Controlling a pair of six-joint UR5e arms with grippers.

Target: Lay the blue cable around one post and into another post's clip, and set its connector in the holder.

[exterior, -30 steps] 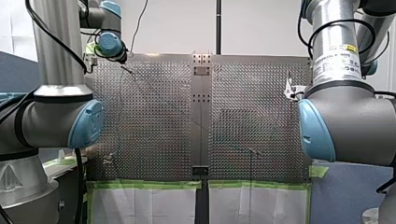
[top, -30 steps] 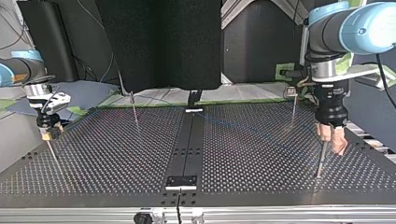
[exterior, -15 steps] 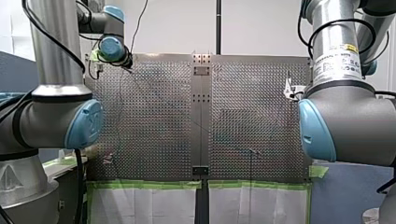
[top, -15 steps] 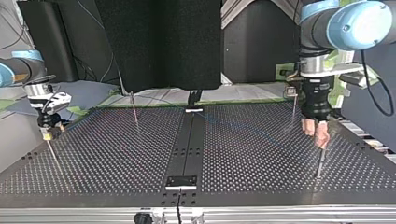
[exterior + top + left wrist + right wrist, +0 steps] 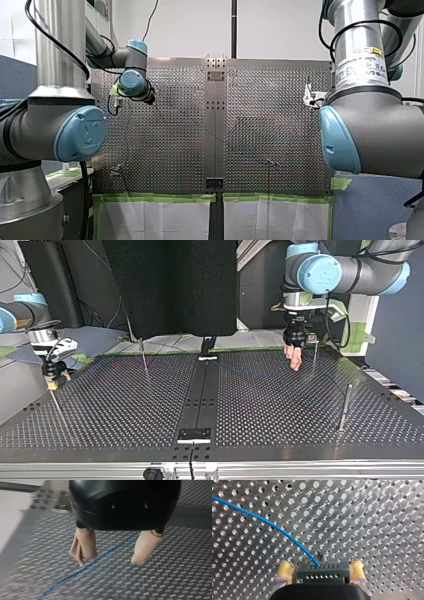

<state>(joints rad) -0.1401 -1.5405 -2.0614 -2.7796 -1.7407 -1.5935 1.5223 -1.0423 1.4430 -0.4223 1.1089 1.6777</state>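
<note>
The blue cable (image 5: 75, 573) runs just beneath my left hand (image 5: 110, 561), fingers (image 5: 85, 542) apart.

left tool (image 5: 110, 561): spread apart | right tool (image 5: 320, 576): clamped on connector (image 5: 322, 572)

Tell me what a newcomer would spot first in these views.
The blue cable stands out, curving over the perforated table into the black connector held between my right tool's yellow pads. My left tool hangs open above the cable, near the far post at the top view's right.
</note>
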